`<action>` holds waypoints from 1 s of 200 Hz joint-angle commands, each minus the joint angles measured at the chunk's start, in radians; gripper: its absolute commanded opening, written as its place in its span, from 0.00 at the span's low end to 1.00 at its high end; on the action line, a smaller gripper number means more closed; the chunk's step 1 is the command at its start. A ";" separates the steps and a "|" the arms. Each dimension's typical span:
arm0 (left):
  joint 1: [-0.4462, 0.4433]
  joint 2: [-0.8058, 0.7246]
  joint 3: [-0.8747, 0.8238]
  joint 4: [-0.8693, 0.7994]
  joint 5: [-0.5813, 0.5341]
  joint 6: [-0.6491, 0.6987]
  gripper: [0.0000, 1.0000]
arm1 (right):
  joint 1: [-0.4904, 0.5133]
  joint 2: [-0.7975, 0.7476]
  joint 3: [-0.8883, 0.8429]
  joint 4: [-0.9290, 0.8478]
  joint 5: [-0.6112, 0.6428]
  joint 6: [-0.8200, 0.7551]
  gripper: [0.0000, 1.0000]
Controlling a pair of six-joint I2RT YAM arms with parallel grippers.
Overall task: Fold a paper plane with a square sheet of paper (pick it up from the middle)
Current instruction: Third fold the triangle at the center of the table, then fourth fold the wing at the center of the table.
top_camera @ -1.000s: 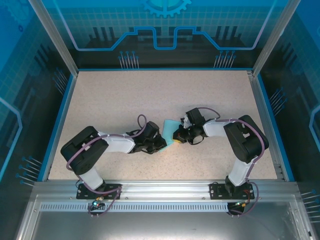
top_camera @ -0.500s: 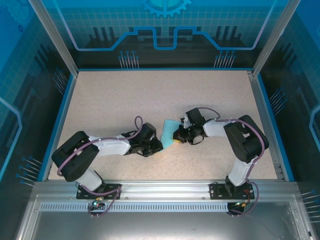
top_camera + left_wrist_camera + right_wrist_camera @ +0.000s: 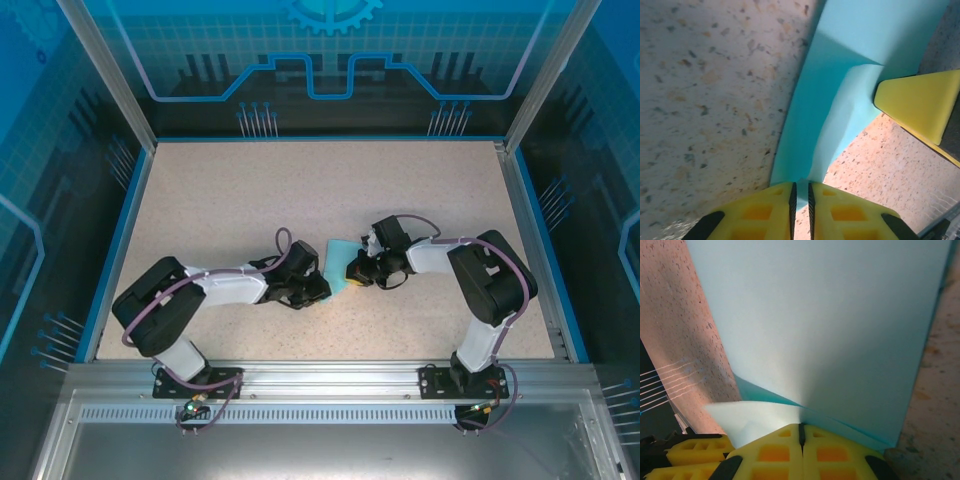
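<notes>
Enclosure with blue translucent panels on the far and side walls, a printed line pattern on them. The speckled beige surface (image 3: 250,200) has a blue border, with an aluminium rail (image 3: 320,375) along the near edge.

Sheet of paper (image 3: 340,262): light turquoise, creased into a smaller shape, lying roughly mid-surface between the two arms. All positions below are given from it.

Left claw (image 3: 322,290): at the sheet's near-left corner, arm reaching in low from the left. Left wrist view: yellow fingers (image 3: 765,212) drawn almost together, only a thin slit between them. A narrow tip of the sheet (image 3: 840,100) runs down into that slit, but the claw (image 3: 800,192) is not yet pinching the paper. A paler flap is folded over the darker layer here and its crease runs toward the fingers. The sheet's left edge is lifted and throws a shadow on the surface (image 3: 705,100).

Right claw (image 3: 355,272): at the sheet's right edge, arm bent in from the right. Right wrist view: fingers pressed fully together, seam closed, with a fold of the sheet (image 3: 830,325) caught at the seam. The claw (image 3: 801,432) is pinching the paper. The sheet rises away from it as a broad plain panel.

One yellow finger (image 3: 917,102) of the right claw touches the flap's far-right edge in the left wrist view. The left claw's fingers (image 3: 695,452) sit just beside the sheet's lower-left flap in the right wrist view.
</notes>
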 commanded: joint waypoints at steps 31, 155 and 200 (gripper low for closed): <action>-0.006 -0.204 -0.049 -0.237 -0.153 -0.002 0.20 | -0.012 0.016 -0.029 -0.092 0.084 -0.018 0.05; -0.007 0.125 0.085 0.033 0.054 -0.016 0.14 | -0.013 0.021 -0.033 -0.094 0.086 -0.017 0.05; -0.008 0.088 -0.044 -0.025 -0.020 -0.040 0.15 | -0.015 0.016 -0.032 -0.099 0.088 -0.022 0.05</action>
